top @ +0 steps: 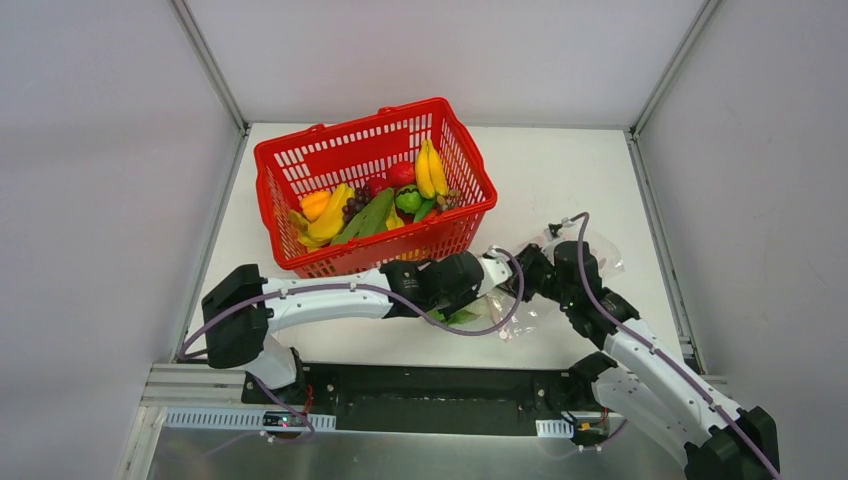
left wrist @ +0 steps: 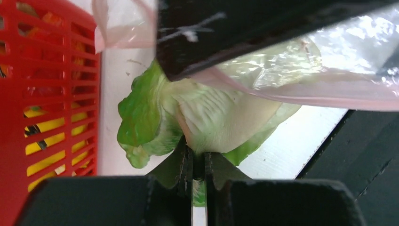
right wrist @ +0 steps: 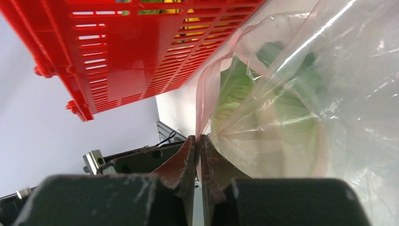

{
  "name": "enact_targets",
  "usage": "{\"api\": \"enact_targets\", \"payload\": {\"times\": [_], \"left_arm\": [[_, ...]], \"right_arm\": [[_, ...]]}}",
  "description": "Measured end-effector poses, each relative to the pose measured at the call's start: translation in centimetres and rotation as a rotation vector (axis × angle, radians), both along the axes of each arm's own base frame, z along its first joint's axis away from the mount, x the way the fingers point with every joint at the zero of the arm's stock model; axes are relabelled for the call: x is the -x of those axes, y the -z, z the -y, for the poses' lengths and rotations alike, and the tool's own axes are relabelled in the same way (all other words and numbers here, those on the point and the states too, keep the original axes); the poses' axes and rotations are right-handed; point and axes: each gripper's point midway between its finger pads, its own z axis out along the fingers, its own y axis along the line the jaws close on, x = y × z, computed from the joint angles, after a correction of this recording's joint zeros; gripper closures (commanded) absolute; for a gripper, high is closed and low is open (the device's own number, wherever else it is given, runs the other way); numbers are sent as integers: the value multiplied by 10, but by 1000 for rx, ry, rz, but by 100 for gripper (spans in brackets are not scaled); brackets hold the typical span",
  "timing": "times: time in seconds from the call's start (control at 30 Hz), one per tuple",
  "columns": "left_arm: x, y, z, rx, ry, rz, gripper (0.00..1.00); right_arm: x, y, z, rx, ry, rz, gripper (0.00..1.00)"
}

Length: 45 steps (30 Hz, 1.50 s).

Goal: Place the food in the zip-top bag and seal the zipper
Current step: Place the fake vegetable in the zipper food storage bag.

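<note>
Left claw (left wrist: 198, 157) clamped on lettuce (left wrist: 211, 117), right claw (right wrist: 197, 143) pinching zip-top bag (right wrist: 339, 94) rim; lettuce half veiled

Lettuce (left wrist: 211, 117) partly in bag (left wrist: 350, 47), beside basket (left wrist: 51, 80)

I see pale-green veined lettuce (left wrist: 211, 117), a clear bag (right wrist: 348, 141) edged with a pink strip (left wrist: 329, 94), a red mesh basket (top: 330, 155), yellow bananas (top: 431, 170).

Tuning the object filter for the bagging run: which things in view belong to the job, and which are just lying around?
Job: lettuce, pinched by left gripper; zip-top bag, held by right gripper; pink zipper.
Lying about: bananas, apple, grapes; red basket holding them; table.
</note>
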Motion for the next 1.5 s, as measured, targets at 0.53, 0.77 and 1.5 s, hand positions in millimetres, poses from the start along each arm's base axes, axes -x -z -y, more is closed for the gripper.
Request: {"api": "enact_targets", "payload": {"times": [0.53,0.77,1.5], "left_arm": [[-13,10,5,79,-349,-162,100],[-10,25,16,71,-375,-220,100],[-20,30,38,121,-416,-247,100]], "right_arm": [[20,16,12,121,-111,124,73],[28,19,17,181,-159,146,28],[64,43,69,400,4,-107,47]]}}
